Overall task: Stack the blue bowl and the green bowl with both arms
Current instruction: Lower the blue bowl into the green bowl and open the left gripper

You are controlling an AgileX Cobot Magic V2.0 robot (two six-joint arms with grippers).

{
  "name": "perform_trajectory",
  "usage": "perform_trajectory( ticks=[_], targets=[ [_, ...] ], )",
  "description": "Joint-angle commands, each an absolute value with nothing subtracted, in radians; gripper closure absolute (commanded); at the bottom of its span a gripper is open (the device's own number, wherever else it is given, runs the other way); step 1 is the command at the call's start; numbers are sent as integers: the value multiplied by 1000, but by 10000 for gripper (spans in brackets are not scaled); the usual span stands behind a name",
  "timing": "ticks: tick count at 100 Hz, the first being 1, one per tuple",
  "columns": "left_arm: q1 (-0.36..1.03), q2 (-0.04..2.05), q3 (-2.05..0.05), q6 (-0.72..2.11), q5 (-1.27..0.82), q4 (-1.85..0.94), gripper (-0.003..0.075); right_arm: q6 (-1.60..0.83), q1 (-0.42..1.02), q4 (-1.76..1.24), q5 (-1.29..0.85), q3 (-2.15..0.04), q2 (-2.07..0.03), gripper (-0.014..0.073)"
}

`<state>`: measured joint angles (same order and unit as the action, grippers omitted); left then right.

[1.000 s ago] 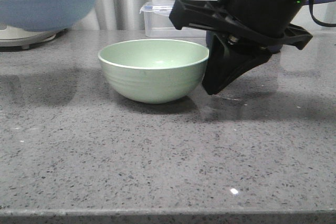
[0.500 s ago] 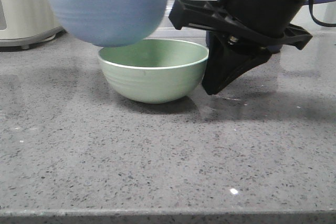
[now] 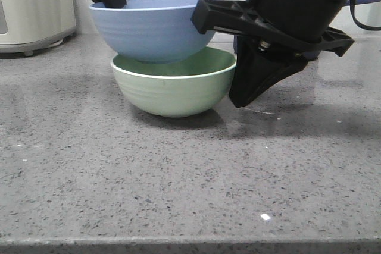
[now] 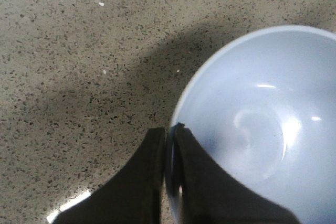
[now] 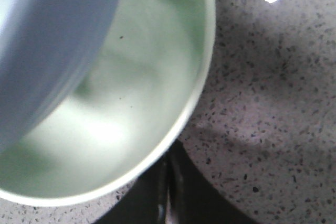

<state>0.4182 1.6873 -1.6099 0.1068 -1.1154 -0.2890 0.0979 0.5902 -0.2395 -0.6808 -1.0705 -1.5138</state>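
Upright, blue bowl (image 3: 152,28) pinched by left jaws over green bowl (image 3: 174,87); right jaws seemingly closed.

A pale powder-blue bowl (image 3: 152,28) with a smooth matte surface. A pale mint-green bowl (image 3: 174,84) with faint horizontal ridges outside and a lighter, near-white rim. A grey countertop (image 3: 178,176) speckled with dark and white flecks. Matte black grippers (image 3: 244,96). A cream-white appliance (image 3: 36,7).
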Motion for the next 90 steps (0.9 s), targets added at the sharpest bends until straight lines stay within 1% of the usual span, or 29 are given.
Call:
perform_trajectory(
  ticks=[1,17,24,29,41,48,52,58,73,90],
  targets=[
    [427,1651,-1644,99,-1081,-333,741,87,589,-251,-648,-1096,-1480,602],
    [427,1661,-1644,127,-1089,-369,740,87,589,-251,-648,-1096,-1480,602],
    [427,1670,-1644,145,-1097,-418,725,87,589,-251,-648,-1096,-1480,602],
    [427,1675,-1644,150,-1102,-447,687,87,589,-251,-648,-1096,-1480,602],
    [427,1686,-1644,150,-1115,-458,537,87,589,-251,-648,-1096,-1480,602],
    [425,1688,-1644,150,-1128,-458,471,87,589,-251,-650,-1096,-1480,602],
    [425,1688,-1644,150,-1133,-456,447,87,589,-251,-649,-1096,-1480,602],
    [425,1688,-1644,150,-1133,-454,434,87,589,-251,-649,-1096,-1480,602],
    [425,1686,-1646,150,-1133,-441,436,87,589,-251,-649,-1096,-1480,602],
    [425,1661,-1646,150,-1134,-360,436,87,589,-251,-648,-1096,-1480,602]
  ],
)
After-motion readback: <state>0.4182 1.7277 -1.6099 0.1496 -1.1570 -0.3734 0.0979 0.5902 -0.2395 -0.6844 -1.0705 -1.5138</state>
